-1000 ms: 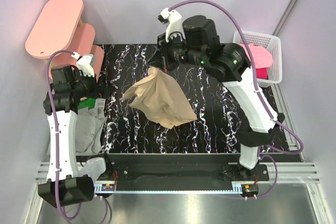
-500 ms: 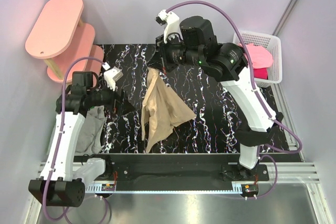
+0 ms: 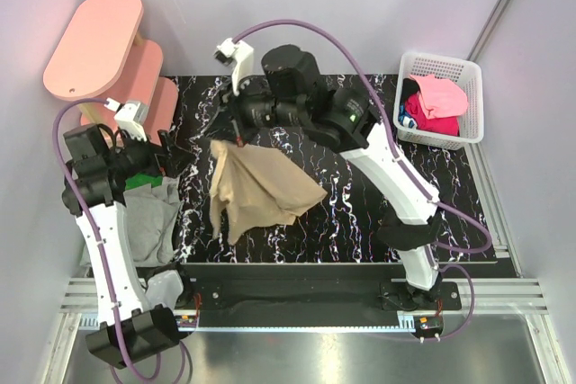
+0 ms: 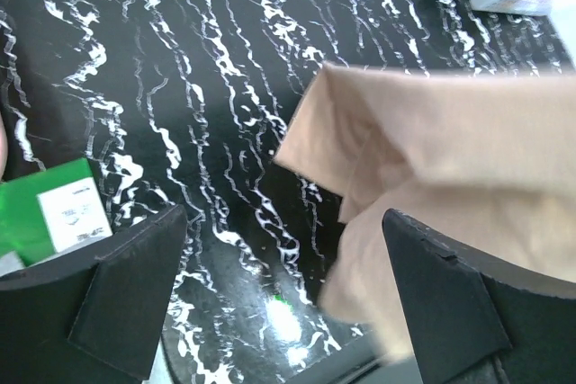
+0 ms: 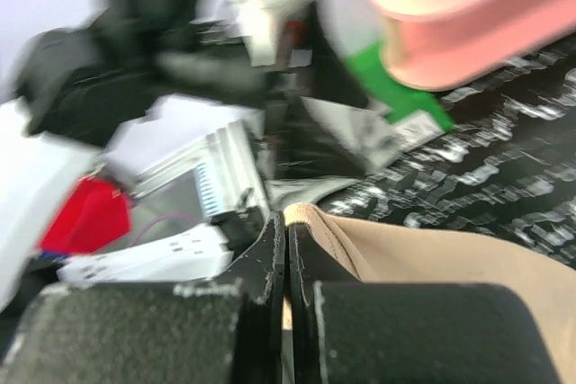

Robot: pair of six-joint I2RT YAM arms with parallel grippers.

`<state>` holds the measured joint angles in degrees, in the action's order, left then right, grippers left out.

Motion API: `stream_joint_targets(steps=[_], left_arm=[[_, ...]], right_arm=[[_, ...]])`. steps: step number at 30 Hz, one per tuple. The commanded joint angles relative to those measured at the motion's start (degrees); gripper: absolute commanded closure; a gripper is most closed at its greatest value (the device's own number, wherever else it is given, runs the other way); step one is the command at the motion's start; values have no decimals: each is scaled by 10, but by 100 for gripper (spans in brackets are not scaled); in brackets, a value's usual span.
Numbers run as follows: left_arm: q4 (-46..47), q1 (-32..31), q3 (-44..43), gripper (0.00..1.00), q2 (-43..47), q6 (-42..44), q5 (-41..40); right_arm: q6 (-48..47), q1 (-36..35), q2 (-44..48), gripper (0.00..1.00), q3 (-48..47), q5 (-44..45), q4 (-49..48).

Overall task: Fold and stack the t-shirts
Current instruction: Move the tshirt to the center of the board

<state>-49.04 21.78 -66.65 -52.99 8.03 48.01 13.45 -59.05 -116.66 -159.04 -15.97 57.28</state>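
Right gripper (image 3: 237, 137), clamped on the top edge of the tan t-shirt (image 3: 263, 188), suspends it over the surface (image 3: 369, 213), left of centre, so the cloth hangs out; left gripper (image 3: 173, 157), wide apart and empty, faces it, likely for a second grasp

A black, white-veined worktop (image 3: 342, 213) is flanked by pink oval shelves (image 3: 94, 42) at its far left corner and a white lattice basket (image 3: 441, 62) at far right; a metal rail (image 3: 297, 321) is set along the near edge.
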Motion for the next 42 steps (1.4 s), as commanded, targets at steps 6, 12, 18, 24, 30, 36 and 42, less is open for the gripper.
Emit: stream_joint_targets(steps=[6, 12, 18, 24, 30, 36, 42], left_arm=[[32, 13, -1, 6, -35, -32, 74], [38, 15, 1, 6, -40, -34, 74], [39, 14, 6, 7, -31, -29, 72], [40, 12, 6, 7, -18, -16, 77], [31, -23, 14, 9, -1, 39, 56], [-13, -215, 34, 11, -35, 117, -104], [-20, -241, 28, 19, -178, 131, -183]], right_arm=[[-68, -122, 31, 100, -24, -23, -70], [-97, -68, 118, 100, 91, 254, -35], [9, 161, 215, 100, 293, 316, -15], [66, 328, 207, 77, 452, 255, -17], [86, 344, 144, 13, 558, 305, -16], [86, 330, 143, 16, 555, 234, -21], [114, 283, 187, 17, 646, 188, -30]])
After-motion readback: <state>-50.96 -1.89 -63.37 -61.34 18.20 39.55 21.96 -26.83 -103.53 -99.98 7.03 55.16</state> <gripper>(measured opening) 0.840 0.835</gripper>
